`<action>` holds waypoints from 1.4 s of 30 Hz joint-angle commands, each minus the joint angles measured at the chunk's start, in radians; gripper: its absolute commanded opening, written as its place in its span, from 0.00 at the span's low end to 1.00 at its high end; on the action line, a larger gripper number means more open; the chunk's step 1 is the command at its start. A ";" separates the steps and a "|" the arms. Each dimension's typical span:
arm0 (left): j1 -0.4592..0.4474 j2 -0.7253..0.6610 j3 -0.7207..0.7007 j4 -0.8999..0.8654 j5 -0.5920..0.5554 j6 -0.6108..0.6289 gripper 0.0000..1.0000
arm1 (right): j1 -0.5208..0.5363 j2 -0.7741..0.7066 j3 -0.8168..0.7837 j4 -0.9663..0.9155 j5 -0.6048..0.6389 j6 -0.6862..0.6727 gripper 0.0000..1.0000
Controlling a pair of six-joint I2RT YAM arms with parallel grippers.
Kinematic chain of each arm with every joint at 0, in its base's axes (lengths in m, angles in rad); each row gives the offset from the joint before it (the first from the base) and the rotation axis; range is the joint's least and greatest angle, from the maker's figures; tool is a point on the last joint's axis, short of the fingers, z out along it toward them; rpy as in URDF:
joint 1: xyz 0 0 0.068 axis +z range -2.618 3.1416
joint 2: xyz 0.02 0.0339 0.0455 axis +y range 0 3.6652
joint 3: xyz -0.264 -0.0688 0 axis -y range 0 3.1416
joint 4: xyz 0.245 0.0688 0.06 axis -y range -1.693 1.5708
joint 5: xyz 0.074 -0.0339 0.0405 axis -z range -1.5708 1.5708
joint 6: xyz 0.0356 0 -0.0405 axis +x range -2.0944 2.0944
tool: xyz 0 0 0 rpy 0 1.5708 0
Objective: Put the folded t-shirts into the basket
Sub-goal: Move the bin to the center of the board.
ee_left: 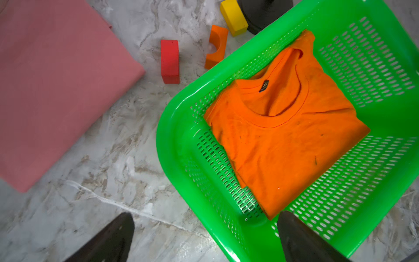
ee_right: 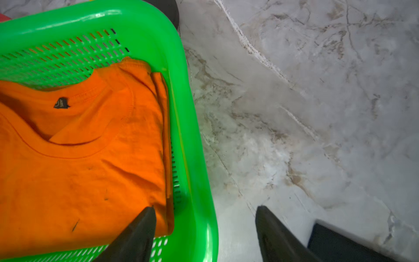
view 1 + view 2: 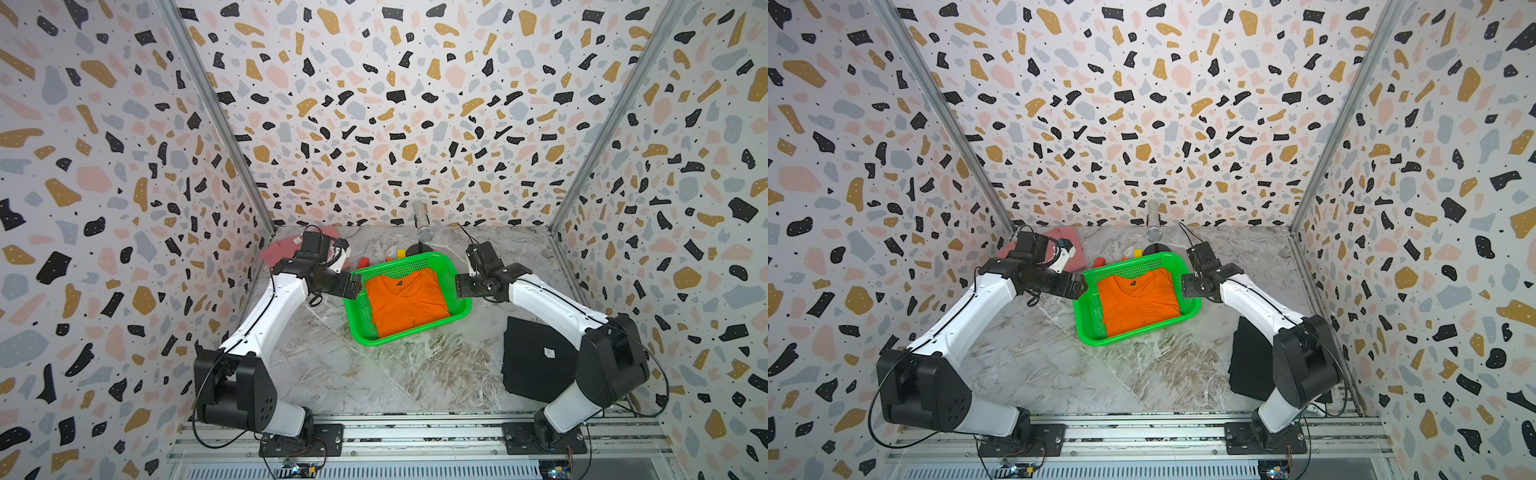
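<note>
Nearest the camera, a black folded t-shirt (image 3: 536, 357) lies flat on the marble table (image 3: 332, 365), beside the right arm's elbow and well apart from the basket. Further in, at the table's middle, the green basket (image 3: 370, 340) sits at a slight angle with the orange folded t-shirt (image 3: 405, 297) lying flat inside it, neck opening up and toward the far wall. The left gripper (image 3: 355, 286) hangs at the basket's left wall with its jaws spread wide and nothing between them; in its wrist view one finger (image 1: 299, 238) is over the basket's corner and the other over bare marble. The right gripper (image 3: 461, 286) hangs at the opposite wall, jaws also parted and empty; its wrist view shows one finger (image 2: 138, 236) above the orange shirt's edge and the other outside the rim. Just behind the basket lie a red block (image 1: 170, 61), an orange arch block (image 1: 216, 46) and a yellow block (image 1: 233, 17), next to the round black base of a silver microphone (image 3: 422, 224). Farthest back, in the left corner, the pink folded t-shirt (image 3: 282, 251) lies on the table, partly hidden by the left wrist.
</note>
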 commanded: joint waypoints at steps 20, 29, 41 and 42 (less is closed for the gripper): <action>0.076 0.000 -0.066 0.052 -0.197 -0.082 1.00 | -0.139 0.405 0.344 0.004 -0.250 -0.029 0.47; 0.086 0.006 -0.047 0.046 -0.208 -0.073 1.00 | -0.038 0.401 0.340 0.005 -0.148 0.170 0.23; 0.086 0.017 0.005 -0.009 -0.109 -0.049 1.00 | 0.035 0.349 0.374 -0.010 -0.200 0.157 0.43; 0.085 0.015 0.009 -0.014 -0.096 -0.047 1.00 | 0.032 0.315 0.366 -0.019 -0.211 0.139 0.47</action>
